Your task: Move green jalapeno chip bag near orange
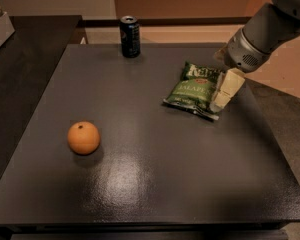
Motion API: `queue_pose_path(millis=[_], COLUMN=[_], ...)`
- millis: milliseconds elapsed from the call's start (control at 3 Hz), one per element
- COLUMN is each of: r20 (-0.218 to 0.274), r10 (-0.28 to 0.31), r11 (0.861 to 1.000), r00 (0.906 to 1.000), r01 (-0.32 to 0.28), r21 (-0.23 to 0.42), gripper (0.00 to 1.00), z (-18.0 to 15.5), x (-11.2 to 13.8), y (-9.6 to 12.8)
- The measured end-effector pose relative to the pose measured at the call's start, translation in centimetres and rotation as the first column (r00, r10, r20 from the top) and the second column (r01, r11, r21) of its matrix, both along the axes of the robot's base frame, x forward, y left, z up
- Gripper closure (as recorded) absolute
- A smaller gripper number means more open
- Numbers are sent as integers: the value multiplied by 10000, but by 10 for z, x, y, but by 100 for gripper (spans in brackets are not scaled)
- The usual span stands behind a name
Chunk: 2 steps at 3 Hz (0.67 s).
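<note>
The green jalapeno chip bag lies flat on the dark table, right of centre. The orange sits on the table's left half, well apart from the bag. My gripper hangs from the arm at the upper right. Its pale fingers point down at the bag's right edge, touching or just over it.
A dark can stands upright near the table's far edge. A lower dark surface runs along the left side. The floor drops away past the table's right edge.
</note>
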State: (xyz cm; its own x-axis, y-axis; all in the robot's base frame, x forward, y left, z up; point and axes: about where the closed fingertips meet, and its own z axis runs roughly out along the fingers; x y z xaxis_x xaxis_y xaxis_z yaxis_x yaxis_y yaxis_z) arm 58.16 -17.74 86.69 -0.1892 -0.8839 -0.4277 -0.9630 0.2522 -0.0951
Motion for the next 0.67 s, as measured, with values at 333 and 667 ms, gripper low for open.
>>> queue_pose_path(millis=[333, 667], r20=[-168, -282], r10=[-21, -15], r11=[10000, 9999], r00=[9999, 9996], r01=[22, 18], r21=[84, 118], gripper=[0, 0], z=[-9, -14], x=[1, 0], y=[3, 5])
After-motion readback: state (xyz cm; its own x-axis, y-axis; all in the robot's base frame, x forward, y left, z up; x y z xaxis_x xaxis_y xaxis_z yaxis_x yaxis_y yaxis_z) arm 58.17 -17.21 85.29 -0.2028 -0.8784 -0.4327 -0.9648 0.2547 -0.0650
